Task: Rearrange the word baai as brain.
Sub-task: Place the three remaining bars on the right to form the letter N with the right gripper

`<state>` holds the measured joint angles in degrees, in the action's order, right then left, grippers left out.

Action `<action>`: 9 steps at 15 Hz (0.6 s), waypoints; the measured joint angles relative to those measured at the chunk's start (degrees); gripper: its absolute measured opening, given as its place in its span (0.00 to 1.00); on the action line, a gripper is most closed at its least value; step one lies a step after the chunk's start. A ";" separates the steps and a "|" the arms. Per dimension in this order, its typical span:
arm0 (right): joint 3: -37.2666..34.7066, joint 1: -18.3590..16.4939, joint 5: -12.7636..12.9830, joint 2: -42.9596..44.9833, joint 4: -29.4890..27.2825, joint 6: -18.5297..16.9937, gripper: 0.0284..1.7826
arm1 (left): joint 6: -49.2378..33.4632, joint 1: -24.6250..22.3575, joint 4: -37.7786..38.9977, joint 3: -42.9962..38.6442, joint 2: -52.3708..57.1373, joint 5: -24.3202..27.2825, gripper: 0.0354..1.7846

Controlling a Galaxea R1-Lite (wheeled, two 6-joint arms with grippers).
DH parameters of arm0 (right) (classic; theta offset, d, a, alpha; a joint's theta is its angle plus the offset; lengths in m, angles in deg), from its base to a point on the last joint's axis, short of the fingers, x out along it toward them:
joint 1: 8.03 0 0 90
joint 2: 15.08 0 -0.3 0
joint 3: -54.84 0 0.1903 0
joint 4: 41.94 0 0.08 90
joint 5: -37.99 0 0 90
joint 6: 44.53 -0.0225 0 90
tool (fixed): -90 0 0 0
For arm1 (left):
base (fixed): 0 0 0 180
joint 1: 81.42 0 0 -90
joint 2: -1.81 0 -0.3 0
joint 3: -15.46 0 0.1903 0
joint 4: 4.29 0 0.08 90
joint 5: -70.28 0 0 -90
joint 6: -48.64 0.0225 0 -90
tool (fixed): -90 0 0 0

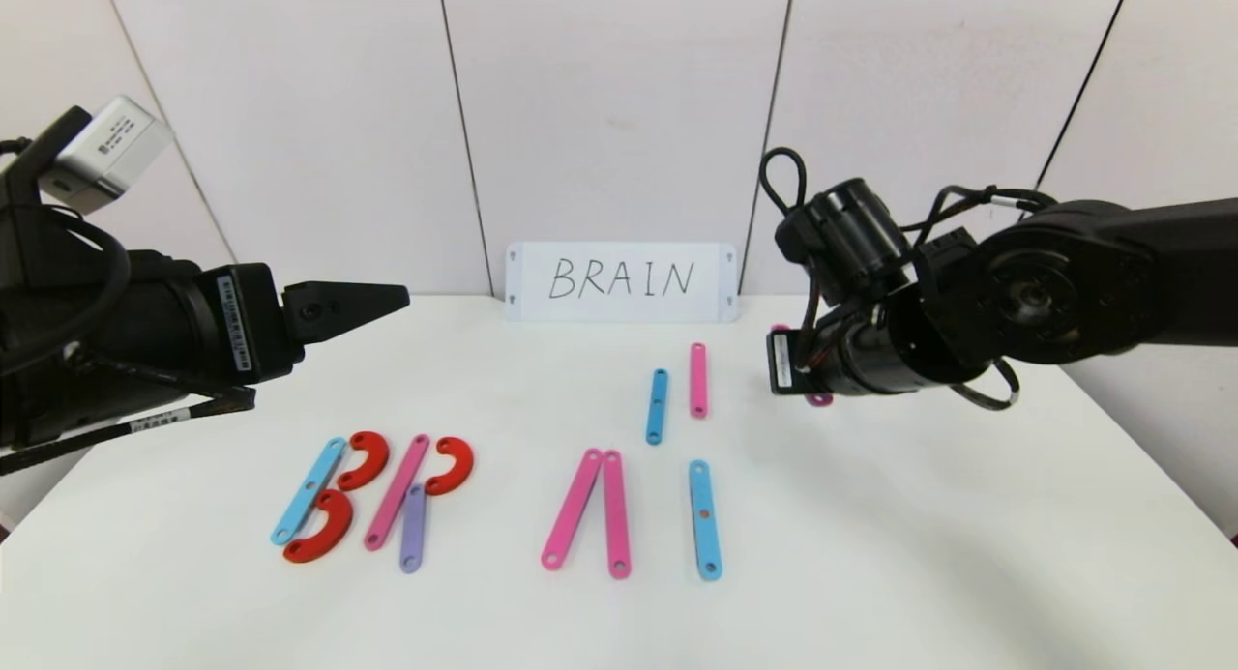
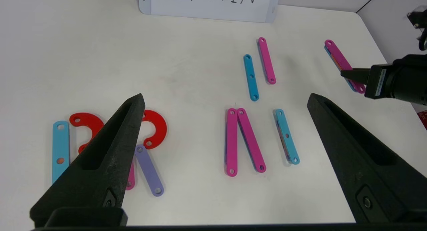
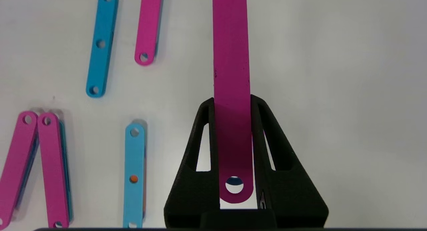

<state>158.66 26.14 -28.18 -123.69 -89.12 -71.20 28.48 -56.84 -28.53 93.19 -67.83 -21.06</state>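
The word's flat holed pieces lie across the table's front. At the left stand a blue strip (image 1: 308, 491) with two red curves (image 1: 366, 457) (image 1: 321, 527), then a pink strip (image 1: 397, 491), a red curve (image 1: 450, 464) and a purple strip (image 1: 413, 527). Two pink strips (image 1: 573, 508) (image 1: 616, 513) meet at their far ends, beside a blue strip (image 1: 705, 518). My right gripper (image 3: 232, 99) is shut on another pink strip (image 3: 231, 57), held well above the table at the far right. My left gripper (image 2: 225, 97) hangs open and empty over the left pieces.
A short blue strip (image 1: 657, 406) and a pink strip (image 1: 698, 380) lie loose behind the word. The white card (image 1: 621, 280) with handwritten BRAIN leans on the back wall. The table's right edge (image 1: 1151, 457) runs close to my right arm.
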 joint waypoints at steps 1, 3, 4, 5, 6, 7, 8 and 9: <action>-2.10 1.19 0.96 0.72 0.11 -2.12 0.16 | 0.00 0.00 0.00 0.00 0.00 0.00 0.95; -5.41 3.25 1.68 1.83 0.20 -6.12 0.16 | -0.02 0.00 0.00 0.02 0.00 0.02 0.95; -6.78 4.02 1.85 2.21 0.33 -7.41 0.16 | -0.02 0.00 0.00 0.02 0.00 0.02 0.95; -8.22 4.88 2.32 2.44 0.50 -8.94 0.16 | 0.00 0.00 0.00 0.02 0.02 0.00 0.95; -9.51 5.77 2.66 2.55 0.68 -10.51 0.16 | -0.02 0.00 0.00 0.02 0.02 0.00 0.95; -10.89 6.51 2.82 2.57 1.32 -11.72 0.16 | -0.02 0.00 0.00 0.02 0.02 0.05 0.95; -12.41 7.14 2.88 2.49 3.06 -12.21 0.16 | -0.02 0.00 0.00 0.05 0.02 0.02 0.95; -13.84 7.53 2.93 2.38 5.05 -12.28 0.16 | -0.02 0.01 0.00 0.05 0.02 0.02 0.95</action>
<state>144.83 33.68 -25.25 -121.31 -84.07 -83.48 28.46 -56.83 -28.53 93.24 -67.81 -21.04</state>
